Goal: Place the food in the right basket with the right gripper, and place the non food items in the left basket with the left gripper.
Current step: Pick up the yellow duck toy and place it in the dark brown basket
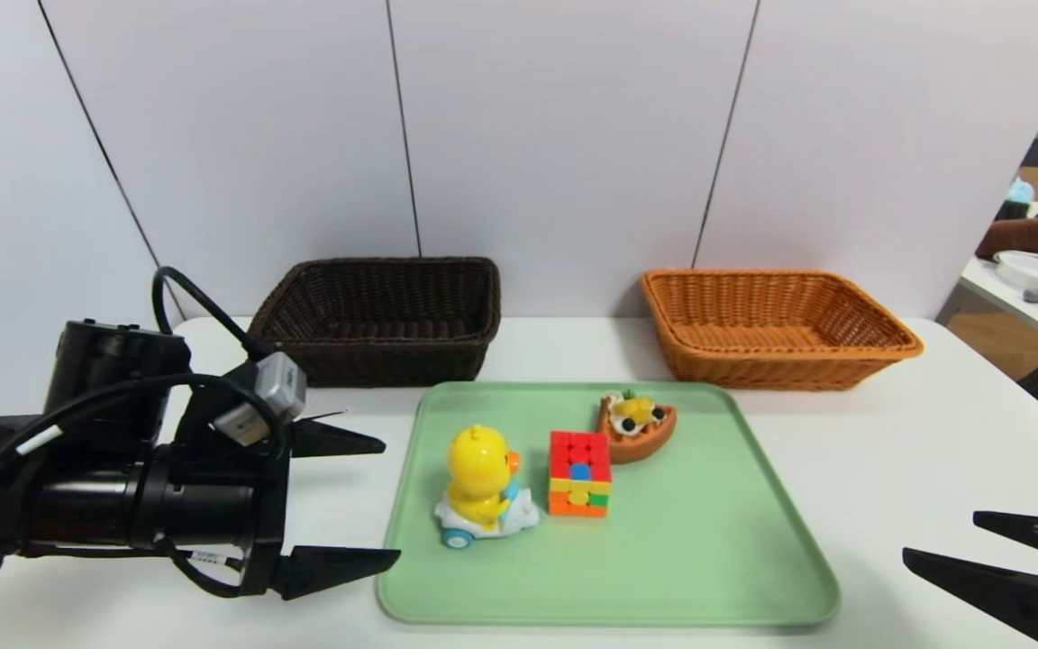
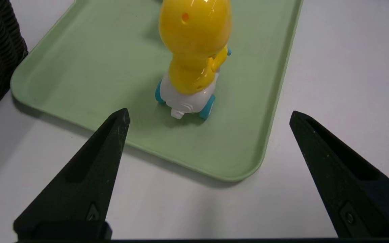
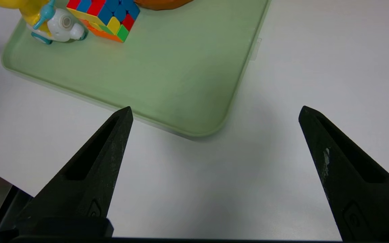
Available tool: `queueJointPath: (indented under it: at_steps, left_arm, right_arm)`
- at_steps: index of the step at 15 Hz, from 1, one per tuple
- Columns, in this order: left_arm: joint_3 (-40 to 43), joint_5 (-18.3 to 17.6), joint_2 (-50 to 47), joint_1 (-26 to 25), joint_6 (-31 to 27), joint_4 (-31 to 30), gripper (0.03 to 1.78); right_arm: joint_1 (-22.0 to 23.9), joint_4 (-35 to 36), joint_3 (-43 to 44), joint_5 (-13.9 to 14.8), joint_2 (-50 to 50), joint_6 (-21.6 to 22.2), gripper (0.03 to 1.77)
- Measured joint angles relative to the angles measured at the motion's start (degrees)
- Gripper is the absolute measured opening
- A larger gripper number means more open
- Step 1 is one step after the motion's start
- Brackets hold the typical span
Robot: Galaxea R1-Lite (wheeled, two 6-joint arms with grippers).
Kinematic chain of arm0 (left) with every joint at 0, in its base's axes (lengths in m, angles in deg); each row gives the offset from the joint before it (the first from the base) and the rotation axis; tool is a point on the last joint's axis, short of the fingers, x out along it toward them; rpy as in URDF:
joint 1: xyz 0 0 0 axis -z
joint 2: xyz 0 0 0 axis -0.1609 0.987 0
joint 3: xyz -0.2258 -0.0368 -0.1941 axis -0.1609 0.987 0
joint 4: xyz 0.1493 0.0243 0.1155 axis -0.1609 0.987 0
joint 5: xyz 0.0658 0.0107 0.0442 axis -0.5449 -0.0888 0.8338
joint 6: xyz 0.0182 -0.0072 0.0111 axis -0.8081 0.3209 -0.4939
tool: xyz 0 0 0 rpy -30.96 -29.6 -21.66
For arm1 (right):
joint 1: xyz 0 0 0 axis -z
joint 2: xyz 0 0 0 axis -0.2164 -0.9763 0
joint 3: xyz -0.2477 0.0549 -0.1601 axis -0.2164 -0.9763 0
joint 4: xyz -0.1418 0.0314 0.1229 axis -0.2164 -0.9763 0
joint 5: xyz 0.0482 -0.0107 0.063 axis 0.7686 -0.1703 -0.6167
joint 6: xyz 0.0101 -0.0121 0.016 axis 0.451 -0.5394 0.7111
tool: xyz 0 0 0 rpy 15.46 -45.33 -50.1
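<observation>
While both baskets [image 1: 384, 315] sit bare – tray [image 1: 708, 559] holds duck [image 1: 481, 482], cube [image 1: 579, 473], pastry [image 1: 636, 424]; both fingers open.

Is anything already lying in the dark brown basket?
No. In the head view the dark brown basket shows only bare wicker inside, while the duck, cube and pastry all sit on the green tray.
</observation>
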Motion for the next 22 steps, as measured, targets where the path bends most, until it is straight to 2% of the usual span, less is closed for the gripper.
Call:
queueJointPath:
  at_steps: [6,8,16,22]
  left_arm:
    - [-1.9,-5.1,10.0,-0.7,-1.5,-8.2,1.69]
    - [-2.9,-6.1,12.3,-0.4,-1.4,-9.1,1.69]
    - [-8.3,-6.1,18.1,6.1,1.2,-9.4,1.69]
    - [-10.4,-6.1,20.7,8.4,1.4,-11.3,1.69]
  right_arm:
    - [0.0,0.0,-0.6,0.0,1.1,0.0,1.70]
    - [-0.1,0.0,-0.7,-0.1,1.3,0.0,1.70]
    - [-0.1,0.0,-0.7,0.3,2.4,0.0,1.70]
    - [0.0,-0.2,-1.2,0.5,3.4,0.0,1.70]
